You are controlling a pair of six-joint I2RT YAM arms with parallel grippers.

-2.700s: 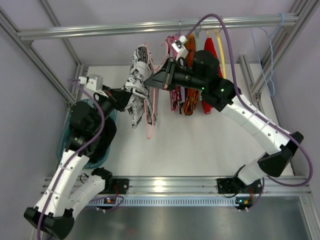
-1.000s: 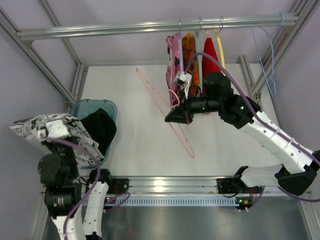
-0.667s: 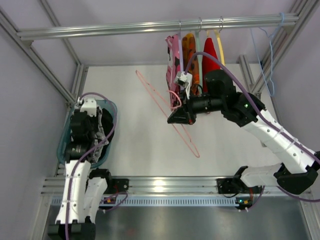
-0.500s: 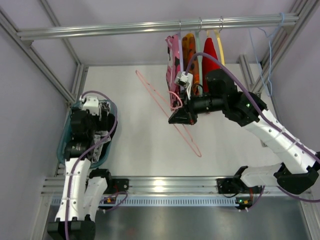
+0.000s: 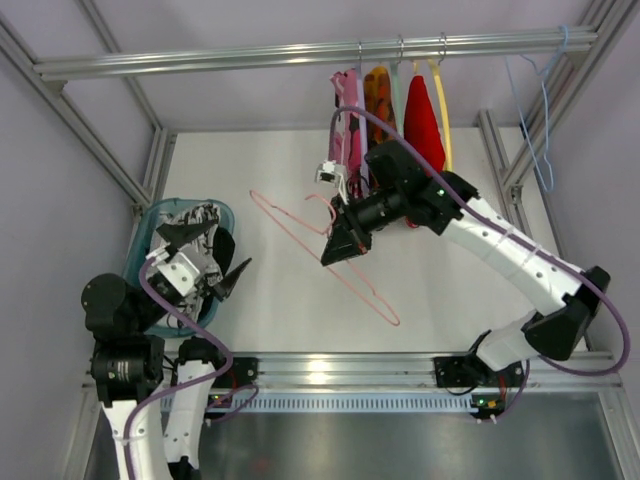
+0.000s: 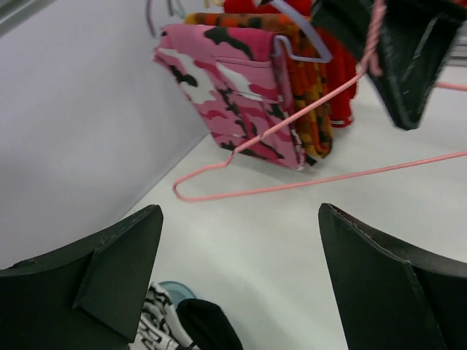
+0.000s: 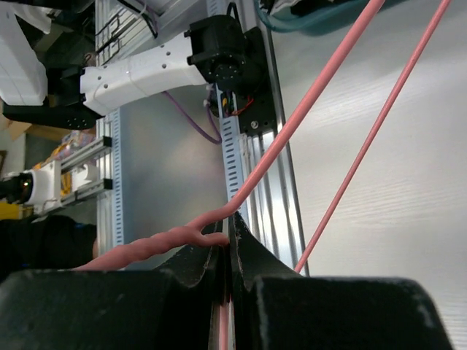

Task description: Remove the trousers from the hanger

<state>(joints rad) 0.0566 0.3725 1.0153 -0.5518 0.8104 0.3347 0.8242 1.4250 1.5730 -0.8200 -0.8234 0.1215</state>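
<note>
My right gripper clamped tight on twisted neck of salmon-pink wire hanger, frame bare, held slanting above white table. My left gripper spread wide, gripping nothing, hovers over teal basket. Newsprint trousers lie bunched in basket beside black cloth, well apart from hanger. Behind, pink camouflage garment hangs from rail with orange and red pieces.

No legible text, label, brand or number appears in any view. The black newspaper-style print on the trousers, lying in the teal basket, is too small to read.
</note>
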